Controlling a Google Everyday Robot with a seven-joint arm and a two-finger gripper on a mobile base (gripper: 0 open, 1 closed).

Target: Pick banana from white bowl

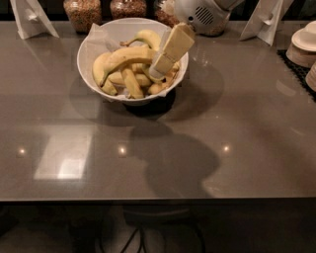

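Observation:
The white bowl (94, 82) stands at the back of the grey table, lined with white paper and holding several bananas. The banana (126, 56), the longest arched yellow one, lies across the top of the pile. My gripper (159, 73) reaches down from the upper right over the right side of the bowl, its cream-coloured fingers (170, 49) pointing down-left. Its tip is above the right end of the banana, over the shorter bananas (132, 82).
Glass jars of grains (82, 12) stand behind the bowl. White folded stands are at the back left (30, 17) and back right (266, 19). Stacked white plates (305, 45) sit at the right edge on a dark mat.

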